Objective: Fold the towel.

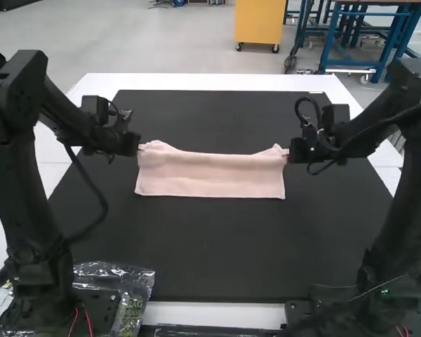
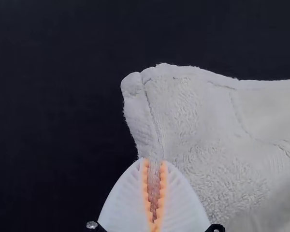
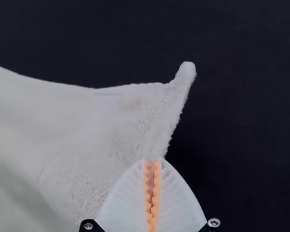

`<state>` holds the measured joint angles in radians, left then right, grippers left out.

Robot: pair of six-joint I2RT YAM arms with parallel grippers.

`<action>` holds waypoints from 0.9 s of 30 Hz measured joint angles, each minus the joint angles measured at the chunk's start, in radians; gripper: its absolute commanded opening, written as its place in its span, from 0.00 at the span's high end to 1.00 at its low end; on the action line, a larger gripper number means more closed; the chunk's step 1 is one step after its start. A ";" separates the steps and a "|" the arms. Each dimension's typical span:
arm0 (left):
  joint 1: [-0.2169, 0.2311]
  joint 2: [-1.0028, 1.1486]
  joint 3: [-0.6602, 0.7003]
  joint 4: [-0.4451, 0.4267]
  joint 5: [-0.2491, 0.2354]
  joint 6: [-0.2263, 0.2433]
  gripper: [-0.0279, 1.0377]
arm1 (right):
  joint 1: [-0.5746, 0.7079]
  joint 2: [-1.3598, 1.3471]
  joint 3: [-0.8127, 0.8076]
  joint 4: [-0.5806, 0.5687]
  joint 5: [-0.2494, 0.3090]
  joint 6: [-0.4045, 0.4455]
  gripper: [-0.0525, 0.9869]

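High view: one pink towel (image 1: pixel 210 175) on the black mat (image 1: pixel 217 246), just toward 12 from its centre, long side running 9 to 3. Left gripper (image 2: pixel 153 161) has its jaws clenched on the towel near its 10 o'clock corner; right gripper (image 3: pixel 152 161) has its jaws clenched near the 2 o'clock corner. Stacked hems at the left end suggest we have at least one fold in already; exact layer count we can't tell. Our read of the step: carry the 12 o'clock edge over toward 6. For a clean result we should lift both ends together, same height and pace, with light tension so the middle doesn't sag or drag the lower layer. Line the edge up with the 6 o'clock hem, lower flat, then open both jaws together and back out along 9 and 3 so no corner gets pulled. Watch the ends, they're puckered at the grips and could set a crease. Count: one towel, two grippers, one mat, one white tabletop (image 1: pixel 210 83), one clear plastic bag (image 1: pixel 135 278) at 7 o'clock.
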<state>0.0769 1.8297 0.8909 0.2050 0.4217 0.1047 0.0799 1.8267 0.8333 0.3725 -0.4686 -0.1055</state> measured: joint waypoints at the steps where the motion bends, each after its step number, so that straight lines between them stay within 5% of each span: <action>1: 0.000 -0.016 -0.018 -0.003 0.001 0.000 0.96 | 0.000 -0.013 -0.013 -0.001 -0.004 0.000 0.97; 20: 0.001 -0.162 -0.208 -0.059 0.002 0.011 0.96 | 0.000 -0.129 -0.258 0.030 -0.038 -0.003 0.97; 21: 0.002 -0.162 -0.219 -0.055 0.002 0.012 0.96 | 0.000 -0.129 -0.265 0.036 -0.038 -0.003 0.93; 23: 0.003 -0.162 -0.246 -0.032 0.002 0.016 0.93 | 0.000 -0.127 -0.273 0.040 -0.038 -0.002 0.67; 25: 0.003 -0.162 -0.275 -0.004 0.001 0.022 0.64 | 0.000 -0.119 -0.274 0.041 -0.039 0.000 0.46; 27: 0.003 -0.162 -0.298 0.005 0.002 0.026 0.08 | -0.004 -0.103 -0.274 0.039 -0.040 0.003 0.17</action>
<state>0.0795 1.6680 0.5934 0.2096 0.4232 0.1303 0.0761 1.7237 0.5594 0.4110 -0.5091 -0.1024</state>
